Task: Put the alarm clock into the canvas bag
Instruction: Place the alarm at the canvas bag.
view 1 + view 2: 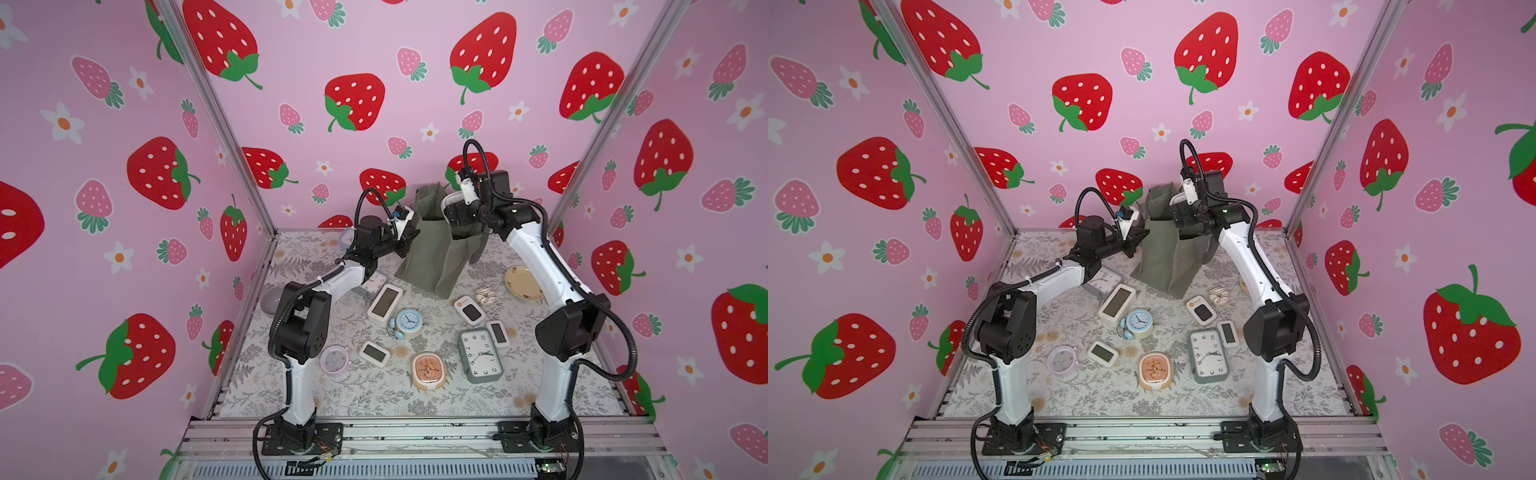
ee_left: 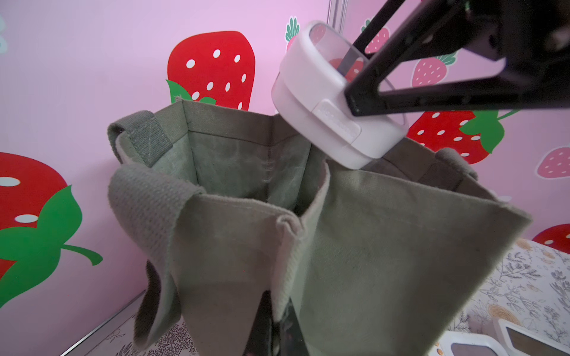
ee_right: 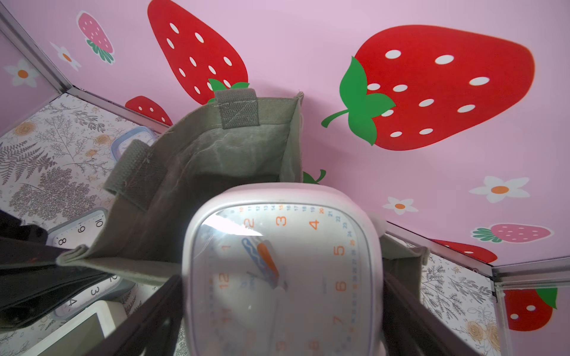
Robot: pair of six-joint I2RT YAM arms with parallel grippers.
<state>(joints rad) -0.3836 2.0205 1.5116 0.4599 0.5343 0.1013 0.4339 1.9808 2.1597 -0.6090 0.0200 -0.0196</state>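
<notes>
Alarm clock shows orange numerals only in the right wrist view.

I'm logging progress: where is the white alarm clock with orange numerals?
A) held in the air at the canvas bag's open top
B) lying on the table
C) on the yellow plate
A: the right hand grips the white alarm clock in the air at the canvas bag's rim.

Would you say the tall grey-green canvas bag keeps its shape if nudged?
Probably floppy: the grey-green canvas bag shows an infolded rim and a drooping loop handle. Pushed, it likely slumps or tips; the left gripper seems to pinch its rim.
</notes>
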